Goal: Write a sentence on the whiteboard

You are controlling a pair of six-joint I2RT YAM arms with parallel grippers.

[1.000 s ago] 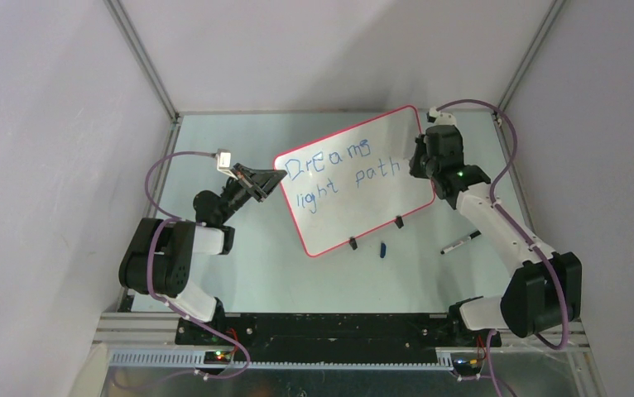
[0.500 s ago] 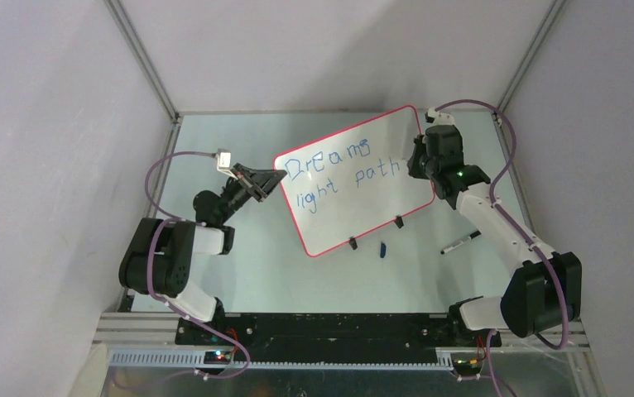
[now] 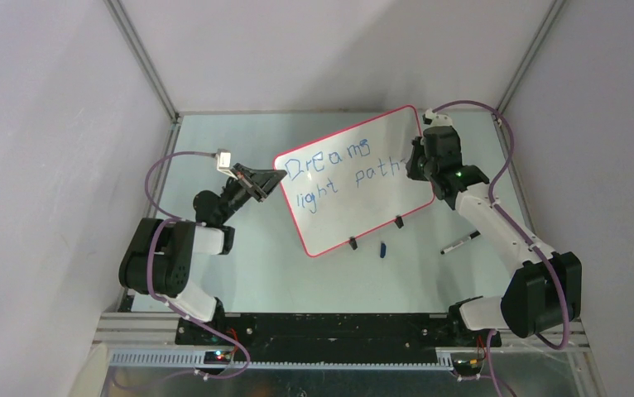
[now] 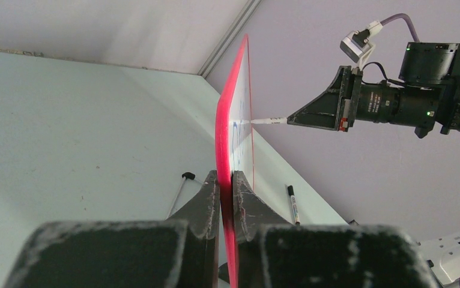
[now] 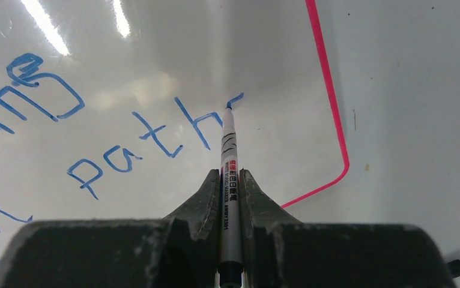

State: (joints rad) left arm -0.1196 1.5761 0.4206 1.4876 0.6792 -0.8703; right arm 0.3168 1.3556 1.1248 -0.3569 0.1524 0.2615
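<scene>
The whiteboard [image 3: 355, 217] stands tilted on the table, white with a red-pink rim. My left gripper [image 3: 274, 180] is shut on its left edge; the left wrist view shows the board [image 4: 232, 120] edge-on between my left gripper [image 4: 226, 180]. The sentence [image 3: 340, 172] in blue reads "Dreams" over "light path". My right gripper [image 3: 417, 162] is shut on a white marker [image 5: 229, 156] at the board's right side. In the right wrist view my right gripper [image 5: 230, 175] holds the tip on the whiteboard [image 5: 155, 54], at a short blue stroke just after "path" [image 5: 149, 141].
A blue cap [image 3: 383, 247] lies on the table before the board's two black clip feet [image 3: 352, 243]. A second, black-capped marker [image 3: 460, 242] lies to the right, near my right arm. Walls close in at the back and both sides.
My right gripper has shifted slightly left along the board with the marker, adding a short stroke after "path". The left gripper and the board have not moved.
</scene>
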